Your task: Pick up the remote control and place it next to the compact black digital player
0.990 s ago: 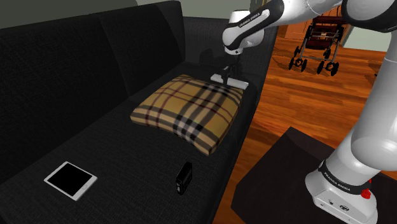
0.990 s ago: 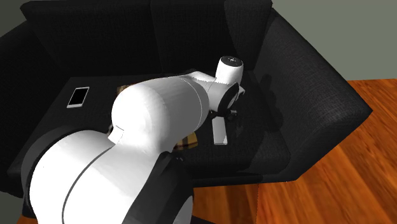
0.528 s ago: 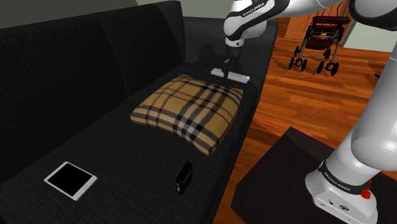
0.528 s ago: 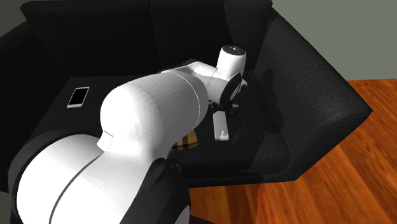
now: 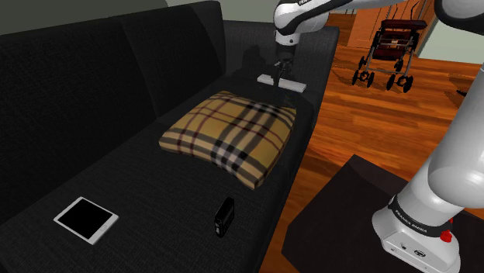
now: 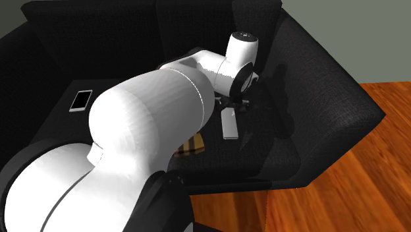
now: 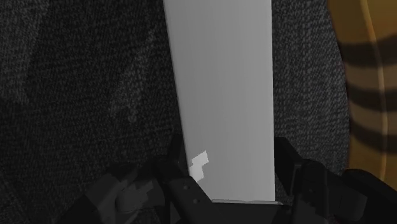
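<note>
Jaws clamped on the pale grey remote (image 5: pixel 280 81), holding it over the sofa (image 5: pixel 116 85) seat just past the plaid pillow (image 5: pixel 230 133). Little black player (image 5: pixel 224 215) lies well apart, near the seat's front edge.

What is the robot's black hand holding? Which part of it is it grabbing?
The gripper holds the pale grey remote control, pinching its two long sides between the black fingers.
</note>
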